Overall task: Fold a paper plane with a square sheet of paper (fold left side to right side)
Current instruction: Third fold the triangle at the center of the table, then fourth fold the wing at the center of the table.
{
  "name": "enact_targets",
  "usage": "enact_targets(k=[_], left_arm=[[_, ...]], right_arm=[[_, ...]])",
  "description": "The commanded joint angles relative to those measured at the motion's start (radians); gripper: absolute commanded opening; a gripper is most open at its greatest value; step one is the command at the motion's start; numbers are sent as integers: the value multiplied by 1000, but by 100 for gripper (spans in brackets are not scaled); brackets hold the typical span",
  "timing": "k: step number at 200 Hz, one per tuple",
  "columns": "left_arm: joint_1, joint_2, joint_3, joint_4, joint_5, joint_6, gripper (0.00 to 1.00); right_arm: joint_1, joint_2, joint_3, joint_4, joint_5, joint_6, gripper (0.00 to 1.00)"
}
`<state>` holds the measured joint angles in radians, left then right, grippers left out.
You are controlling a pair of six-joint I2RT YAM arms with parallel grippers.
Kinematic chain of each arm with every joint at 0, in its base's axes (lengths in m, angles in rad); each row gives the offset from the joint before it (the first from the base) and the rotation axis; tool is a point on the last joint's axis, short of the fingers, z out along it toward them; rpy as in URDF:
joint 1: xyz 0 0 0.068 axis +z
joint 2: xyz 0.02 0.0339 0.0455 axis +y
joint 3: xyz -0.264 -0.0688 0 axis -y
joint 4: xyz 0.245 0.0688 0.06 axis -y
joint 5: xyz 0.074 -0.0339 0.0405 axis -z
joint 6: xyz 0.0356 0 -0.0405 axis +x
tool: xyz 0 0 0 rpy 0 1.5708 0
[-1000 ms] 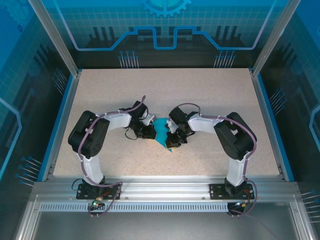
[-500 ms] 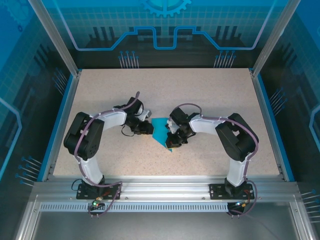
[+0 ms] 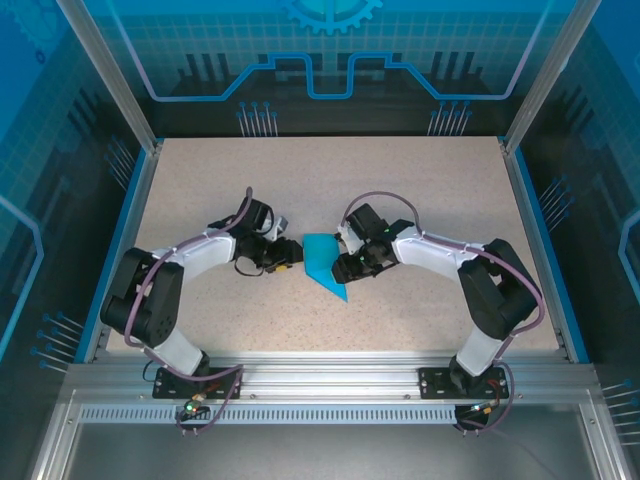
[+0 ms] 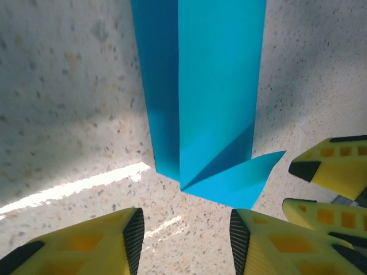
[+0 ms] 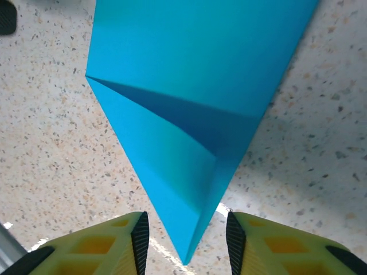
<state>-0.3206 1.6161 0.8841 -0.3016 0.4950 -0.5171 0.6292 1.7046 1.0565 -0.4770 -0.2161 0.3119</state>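
The left arm (image 3: 200, 250) and right arm (image 3: 432, 250) match: white shells, bulky black joints, purple cables (image 3: 377, 198) looping alongside, black base plates (image 3: 190, 378) at lower frame. The fingers (image 4: 86, 246) are yellow, ribbed with square pockets, black-padded.

Speckled beige tabletop (image 3: 400, 190), translucent blue patterned walls (image 3: 60, 150), aluminium front rail (image 3: 330, 372)

- From high behind the arm bases, looking down on the whole tabletop (image 3: 420, 190).
- Left wrist: low, very close, facing the paper plane (image 4: 212, 86).
- Right wrist: equally close, over the same plane's point.
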Motion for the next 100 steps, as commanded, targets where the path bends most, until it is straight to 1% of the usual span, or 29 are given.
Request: enact_targets(k=[1,30,48,63,80,100], left_arm=[[-2,35,-32,103,93,-116,47],[-27,83,-32,165,118,-153,48],[-42,118,-9,167,123,-153,48],[-48,143,4,168,123,-156,48],[-54,164,16,184,128,-168,46],[-60,171,28,204,139,-184,40]], right_arm=[[-12,15,27,25,24,-62,42],[-1,-51,-24,80,58,-63,46],[15,-113,-64,98,93,-69,49],[34,-155,-94,112,98,-77,49],[71,-182,-125,136,104,-82,50],[129,-177,-156,173,107,-91,50]])
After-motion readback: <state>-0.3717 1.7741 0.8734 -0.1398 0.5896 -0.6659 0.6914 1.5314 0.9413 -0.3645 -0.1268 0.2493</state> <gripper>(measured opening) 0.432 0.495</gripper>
